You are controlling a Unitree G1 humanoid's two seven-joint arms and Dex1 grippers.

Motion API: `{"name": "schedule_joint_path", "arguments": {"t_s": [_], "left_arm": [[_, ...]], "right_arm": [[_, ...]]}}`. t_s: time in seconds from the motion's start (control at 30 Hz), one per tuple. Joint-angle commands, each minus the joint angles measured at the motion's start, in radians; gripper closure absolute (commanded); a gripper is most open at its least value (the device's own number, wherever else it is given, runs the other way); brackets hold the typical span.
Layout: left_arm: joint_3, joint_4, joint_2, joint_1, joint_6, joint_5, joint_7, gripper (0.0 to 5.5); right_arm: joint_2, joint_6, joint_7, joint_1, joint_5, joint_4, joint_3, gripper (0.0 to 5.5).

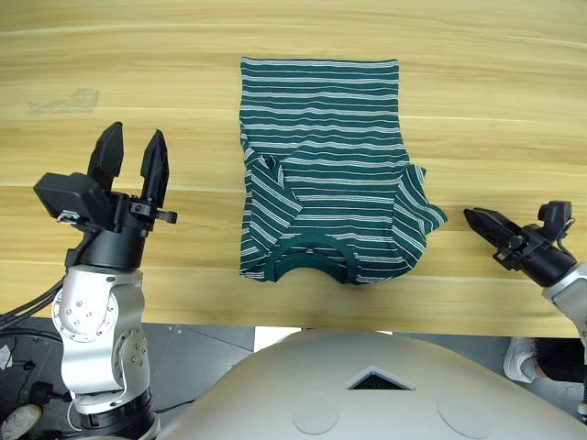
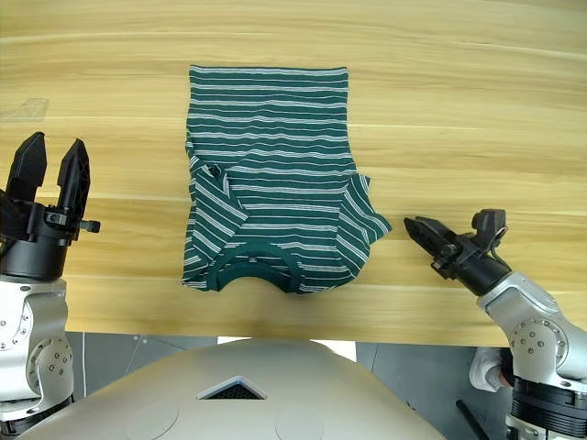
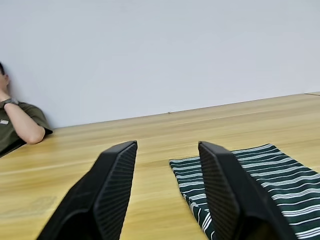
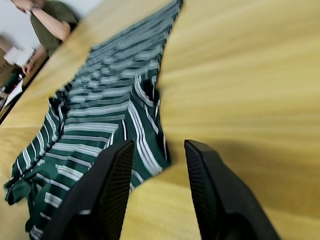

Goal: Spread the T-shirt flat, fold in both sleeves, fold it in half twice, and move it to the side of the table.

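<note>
Toward the left side of the table [image 1: 514, 101], close to its near edge, the left gripper [image 1: 134, 145] is held level with its jaws spread apart and nothing between them. The T-shirt [image 1: 321, 137] is found to its right, well apart from it. The T-shirt is laid flat at the middle of the table, its long axis running from the near edge to the far edge, with the collar [image 1: 310, 246] at the near end and the hem [image 1: 319, 62] at the far end. Both sleeves are seen turned in over the body, though a corner of the right sleeve [image 1: 424, 209] is left jutting toward the right edge. Near that corner the right gripper [image 1: 483, 225] is held low, jaws parted and empty, pointed at the cloth. The right arm is judged the nearer one. A fold in half would likely be made by carrying one end over the other along that axis.
</note>
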Motion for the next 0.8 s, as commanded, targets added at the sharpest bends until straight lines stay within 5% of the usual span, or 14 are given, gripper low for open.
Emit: {"name": "schedule_joint_path", "arguments": {"t_s": [0.03,0.8], "left_arm": [[-0.008,-0.001,-0.018,0.006,0.018,0.009,0.003,3.22],[-0.053,0.085,-0.054,-0.009,-0.008,0.092,-0.032,3.22]], "right_arm": [[0.027,0.052,-0.037,-0.01,-0.017,0.001,0.018,3.63],[0.107,0.005,-0.001,-0.072,-0.193,0.036,0.11,3.63]]}}
